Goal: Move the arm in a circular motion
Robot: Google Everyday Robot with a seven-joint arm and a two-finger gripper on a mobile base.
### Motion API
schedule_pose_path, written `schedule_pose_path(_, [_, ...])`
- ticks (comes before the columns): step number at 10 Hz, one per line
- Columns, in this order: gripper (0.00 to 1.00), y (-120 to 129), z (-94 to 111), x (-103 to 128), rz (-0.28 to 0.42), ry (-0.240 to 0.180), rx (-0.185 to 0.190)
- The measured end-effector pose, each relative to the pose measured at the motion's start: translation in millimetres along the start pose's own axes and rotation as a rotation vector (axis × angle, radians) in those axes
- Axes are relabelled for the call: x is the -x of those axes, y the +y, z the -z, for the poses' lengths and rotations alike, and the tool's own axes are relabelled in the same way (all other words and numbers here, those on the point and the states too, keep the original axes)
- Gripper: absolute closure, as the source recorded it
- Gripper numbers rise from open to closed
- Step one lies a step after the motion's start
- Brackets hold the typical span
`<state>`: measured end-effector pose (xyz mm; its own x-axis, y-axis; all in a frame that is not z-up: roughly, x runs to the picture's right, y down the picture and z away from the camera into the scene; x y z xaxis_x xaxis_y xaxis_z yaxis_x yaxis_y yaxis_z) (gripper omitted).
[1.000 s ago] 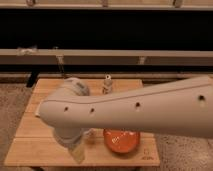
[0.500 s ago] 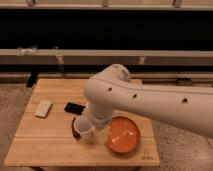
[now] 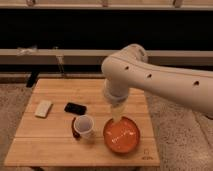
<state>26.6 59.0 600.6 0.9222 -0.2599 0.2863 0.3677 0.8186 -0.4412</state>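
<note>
The arm [image 3: 155, 80] is a thick cream-white tube with small dark holes, reaching in from the right edge over the wooden table [image 3: 55, 142]. It bends at a rounded elbow near the middle and points down. The gripper [image 3: 116, 114] is the pale yellowish tip at its lower end, hanging high above the far rim of an orange bowl [image 3: 121, 136]. Nothing shows in it.
A white cup [image 3: 84, 126] with a dark piece beside it stands left of the bowl. A black phone [image 3: 75, 108] and a pale sponge-like block [image 3: 43, 108] lie further left. A dark counter with a metal rail [image 3: 50, 52] runs behind the table.
The arm has swung to the right and away across the table, from over the left front part to above the orange bowl. The cup, phone and pale block are now uncovered.
</note>
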Motion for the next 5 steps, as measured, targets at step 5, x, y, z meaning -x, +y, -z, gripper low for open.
schedule_pose_path(5, [0.2,-16.8,4.7,-25.8,-0.048,0.043,0.001])
